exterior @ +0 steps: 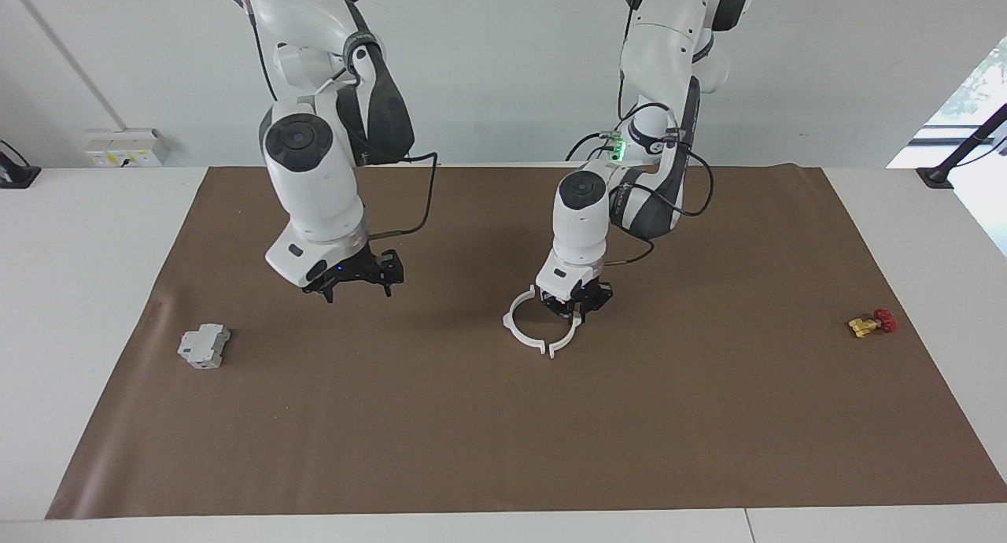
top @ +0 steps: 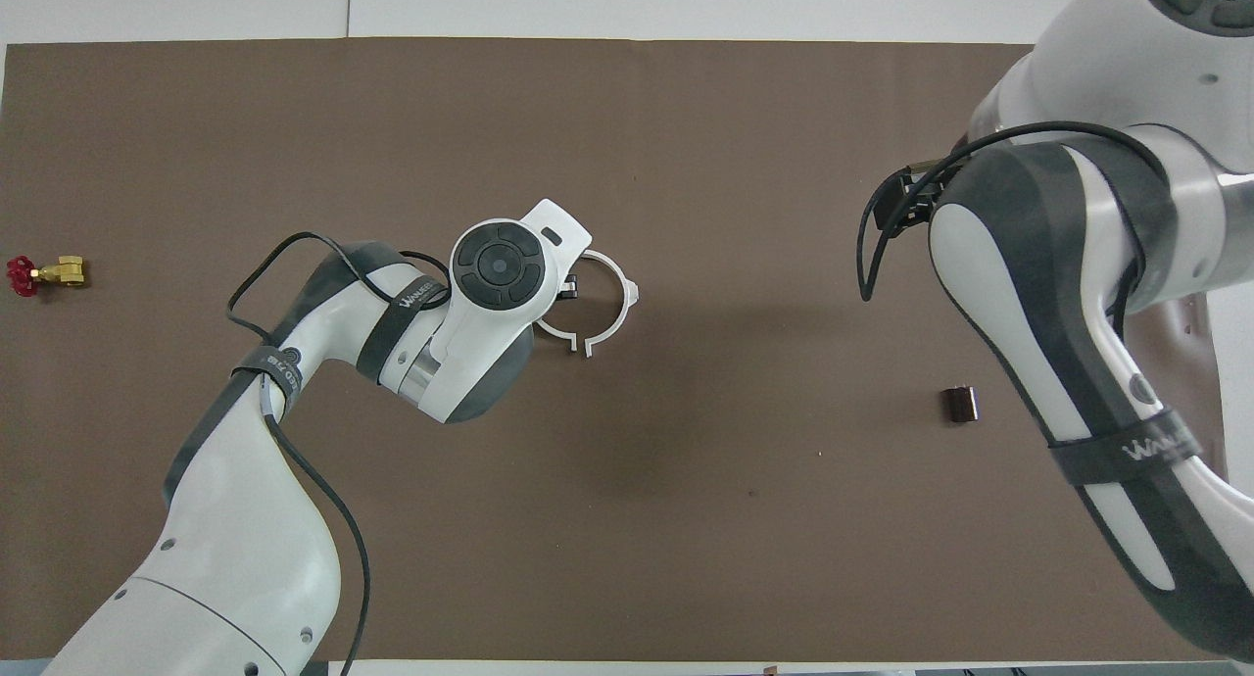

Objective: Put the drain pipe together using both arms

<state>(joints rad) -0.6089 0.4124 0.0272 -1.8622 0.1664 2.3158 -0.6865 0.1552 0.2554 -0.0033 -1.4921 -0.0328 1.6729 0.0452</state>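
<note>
Facing view: left gripper (exterior: 580,308) clamped on the drain pipe (exterior: 521,332), a near-closed white ring low over the brown mat (exterior: 503,433) mid-table; right gripper (exterior: 355,279) raised, fingers spread, holding nothing (grey block (exterior: 204,346) nearby).

Overhead view: ring (top: 609,309) beside left wrist; right gripper (top: 906,201) mostly hidden.

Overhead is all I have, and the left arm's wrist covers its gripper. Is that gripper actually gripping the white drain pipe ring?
Observer: Yes. The left gripper is shut on the drain pipe ring, on the half toward the left arm's end of the table.
Operator: And the right gripper? Its own arm covers it for me.
Observer: The right gripper is open and empty, raised over the brown mat toward the right arm's end.
</note>
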